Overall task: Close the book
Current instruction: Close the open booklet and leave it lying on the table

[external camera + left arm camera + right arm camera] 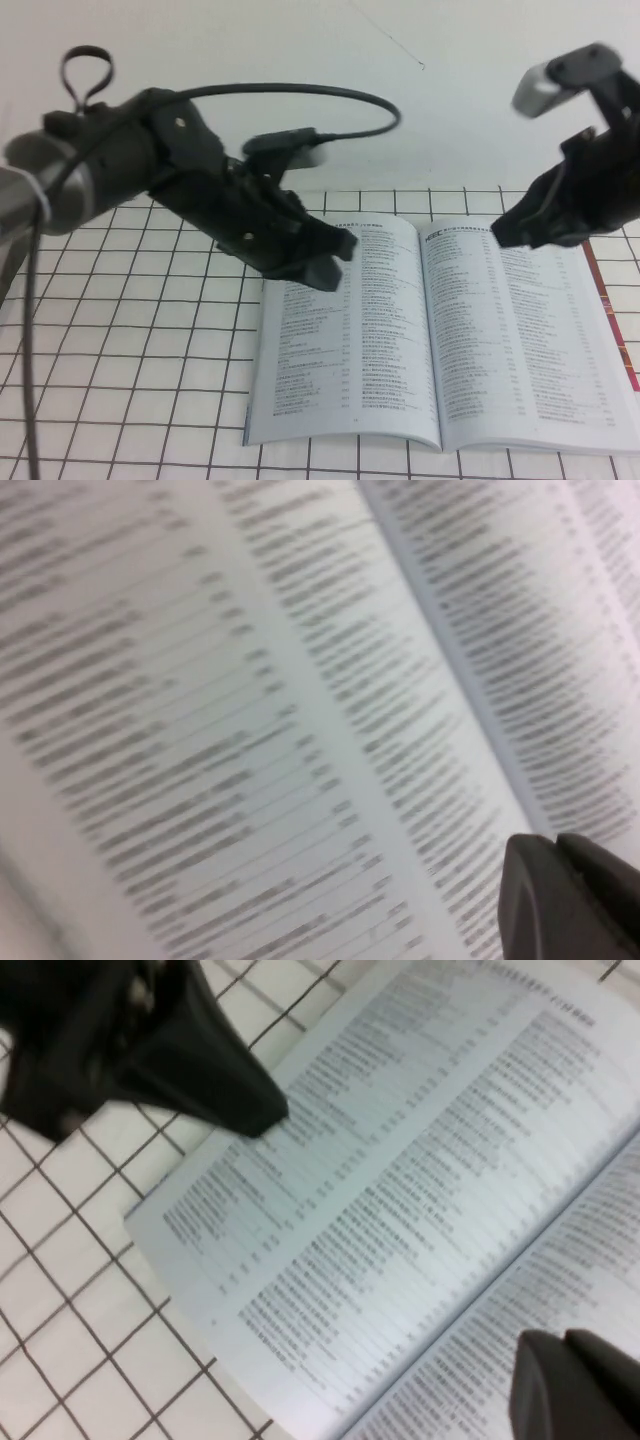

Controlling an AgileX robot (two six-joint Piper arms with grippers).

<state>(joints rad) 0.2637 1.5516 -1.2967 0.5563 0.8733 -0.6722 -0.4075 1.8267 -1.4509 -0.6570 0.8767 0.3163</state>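
An open book of printed text lies flat on the gridded table, its pages facing up and a red cover edge showing at the right. My left gripper hovers over the outer left edge of the left page, fingers pressed together, holding nothing. My right gripper hangs above the top of the right page near the spine, also shut and empty. In the right wrist view the left page fills the middle of the frame, with the left gripper's dark tip over its outer edge.
A white table surface with a black grid spreads to the left and front of the book. A black cable loops above the left arm. A white wall stands behind.
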